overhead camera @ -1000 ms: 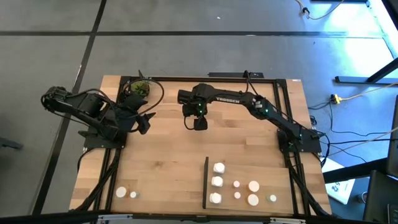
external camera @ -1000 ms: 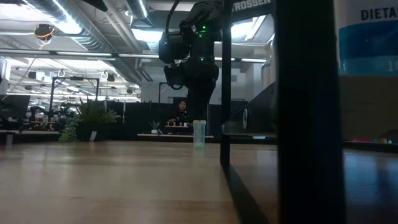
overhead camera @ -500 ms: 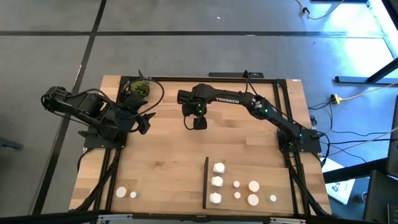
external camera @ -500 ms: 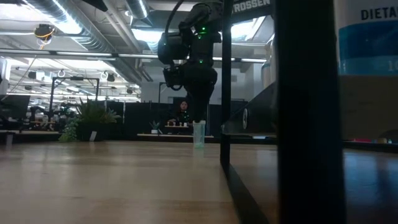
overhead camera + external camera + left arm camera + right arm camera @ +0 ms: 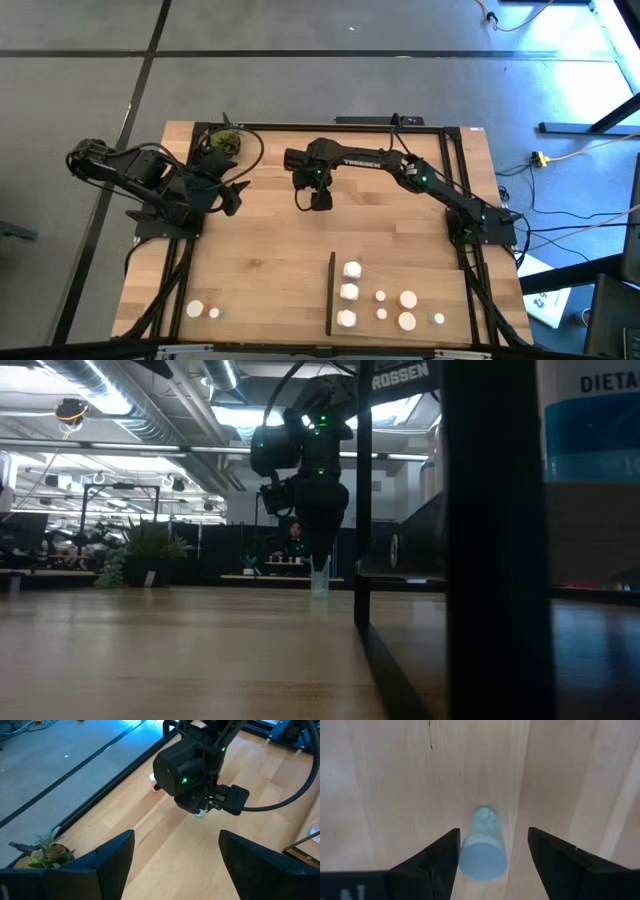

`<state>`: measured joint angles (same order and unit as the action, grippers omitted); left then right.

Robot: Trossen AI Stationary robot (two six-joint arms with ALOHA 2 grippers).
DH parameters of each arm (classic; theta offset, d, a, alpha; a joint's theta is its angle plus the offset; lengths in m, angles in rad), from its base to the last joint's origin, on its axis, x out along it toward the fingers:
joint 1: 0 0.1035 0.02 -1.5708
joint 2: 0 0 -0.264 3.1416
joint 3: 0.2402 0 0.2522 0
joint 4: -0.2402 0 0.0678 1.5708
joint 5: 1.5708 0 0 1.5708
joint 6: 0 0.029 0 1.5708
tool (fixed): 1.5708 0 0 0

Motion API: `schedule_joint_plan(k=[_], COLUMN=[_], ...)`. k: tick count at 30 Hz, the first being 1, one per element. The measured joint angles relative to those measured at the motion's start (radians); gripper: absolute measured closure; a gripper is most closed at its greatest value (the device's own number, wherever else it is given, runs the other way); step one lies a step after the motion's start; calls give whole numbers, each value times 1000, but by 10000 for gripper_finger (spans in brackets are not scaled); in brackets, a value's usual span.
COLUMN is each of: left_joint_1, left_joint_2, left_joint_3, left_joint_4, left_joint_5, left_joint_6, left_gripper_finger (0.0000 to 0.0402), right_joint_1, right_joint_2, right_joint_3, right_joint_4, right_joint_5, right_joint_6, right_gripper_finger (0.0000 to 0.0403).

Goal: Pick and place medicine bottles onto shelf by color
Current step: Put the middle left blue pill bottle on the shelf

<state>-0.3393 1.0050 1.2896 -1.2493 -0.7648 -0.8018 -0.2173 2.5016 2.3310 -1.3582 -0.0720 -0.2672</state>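
Hung the right tool [image 5: 320,201] over the middle of the tabletop [image 5: 260,260], reached in from the right-hand edge. Stood it directly above one small pale blue-green bottle [image 5: 482,856], fingers [image 5: 432,865] spread to either side of the cap. Left a clear gap on one side; could not tell whether the other finger touched. Not clenched on the bottle, which stood upright on the wood with its base on the tabletop in the low view [image 5: 320,576].

Kept the left tool [image 5: 232,196] near the left edge, close to the small potted plant [image 5: 226,141], well apart from the bottle. Showed its fingers [image 5: 107,857] wide apart in the left wrist view, released, with nothing between them.

Saw the shelf [image 5: 440,280] at the near right of the tabletop, with its black upright strip [image 5: 330,293] along the left edge. Counted three larger white bottles [image 5: 348,292] in a column just beside the strip, four more white bottles [image 5: 406,310] to their right, and a pale green-topped bottle [image 5: 438,320] farthest right. Noted two loose white bottles [image 5: 203,311] at the near left corner of the tabletop, off the shelf.
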Motion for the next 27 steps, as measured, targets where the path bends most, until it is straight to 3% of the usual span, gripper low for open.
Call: schedule_joint_plan(k=[17,27], left_joint_1=[0,0], left_joint_2=[0,0], left_joint_3=[0,0], left_joint_4=[0,0], left_joint_5=[0,0], left_joint_6=[0,0], left_gripper_finger=[117,117], right_joint_1=[0,14], right_joint_2=[-1,-8], right_joint_3=[0,14], right_joint_4=[-5,-39], right_joint_5=[0,1], right_joint_6=[1,-2], right_gripper_finger=[280,281])
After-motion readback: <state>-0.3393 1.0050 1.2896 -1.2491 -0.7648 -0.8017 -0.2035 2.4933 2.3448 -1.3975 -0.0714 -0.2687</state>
